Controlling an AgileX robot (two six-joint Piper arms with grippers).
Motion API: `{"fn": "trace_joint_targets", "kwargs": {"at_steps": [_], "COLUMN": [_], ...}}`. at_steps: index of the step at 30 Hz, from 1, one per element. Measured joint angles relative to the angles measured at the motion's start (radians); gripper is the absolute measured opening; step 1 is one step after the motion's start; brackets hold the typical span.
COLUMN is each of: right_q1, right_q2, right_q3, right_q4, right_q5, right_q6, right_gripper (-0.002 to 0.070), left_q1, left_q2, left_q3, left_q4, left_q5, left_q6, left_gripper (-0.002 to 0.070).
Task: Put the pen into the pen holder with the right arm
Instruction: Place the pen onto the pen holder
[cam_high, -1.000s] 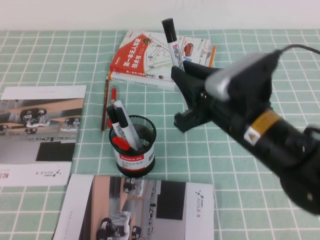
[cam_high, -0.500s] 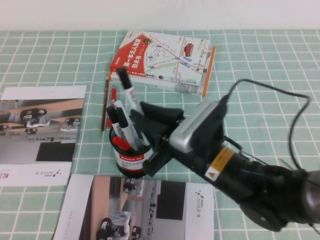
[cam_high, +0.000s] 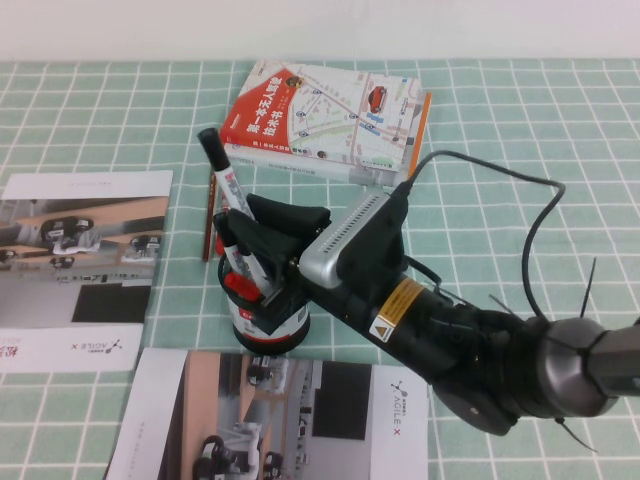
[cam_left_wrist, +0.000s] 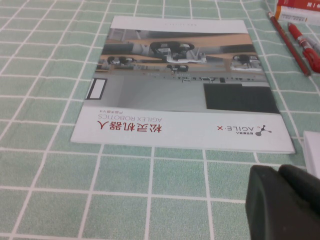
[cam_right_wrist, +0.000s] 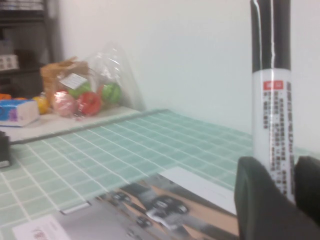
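The pen (cam_high: 225, 178), a white marker with its black cap uppermost, leans toward the left above the pen holder (cam_high: 262, 322), a black mesh cup with a red-banded white label. My right gripper (cam_high: 250, 232) is shut on the pen's barrel directly over the cup's mouth, and its fingers hide the pen's lower end and most of the rim. In the right wrist view the pen (cam_right_wrist: 272, 115) stands upright between the black fingers (cam_right_wrist: 257, 200) of the right gripper (cam_right_wrist: 285, 175). My left gripper (cam_left_wrist: 282, 200) hovers low over the mat beside a brochure, shut and empty.
Other markers (cam_high: 234, 250) stand in the cup. A red pen and a brown pencil (cam_high: 211, 215) lie behind it. A book (cam_high: 330, 120) lies at the back. Brochures lie at the left (cam_high: 85, 265) and at the front (cam_high: 280, 420). Loose cable (cam_high: 530, 230) loops above the right arm.
The right arm has swung from beside the book leftward and nearer, carrying the pen down to the pen holder. The pen now tilts to the left over the cup.
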Motion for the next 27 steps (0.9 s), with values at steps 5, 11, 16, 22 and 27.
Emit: {"fn": "trace_joint_targets", "kwargs": {"at_steps": [5,11,16,22,27], "right_q1": [-0.004,-0.018,-0.018,-0.018,-0.018], "right_q2": [0.031,0.058,0.060,0.060,0.043], "right_q3": [-0.006,-0.014,-0.014,-0.014,0.001], "right_q4": [0.043,0.060,0.060,0.056,0.054], "right_q5": [0.000,0.000,0.000,0.000,0.000], "right_q6": [0.000,0.000,0.000,0.000,0.002], "right_gripper": [0.0110,0.0110,0.0111,0.0249,0.0339], "left_q1": [0.000,0.000,0.000,0.000,0.000], "left_q2": [0.000,0.000,0.000,0.000,0.000], "left_q3": [0.000,0.000,0.000,0.000,0.000], "left_q4": [0.000,0.000,0.000,0.000,0.000], "left_q5": [0.000,0.000,0.000,0.000,0.000], "left_q6": [0.000,0.000,0.000,0.000,0.000], "left_gripper": [-0.0004,-0.0004,-0.0004,-0.0004,-0.0004]}}
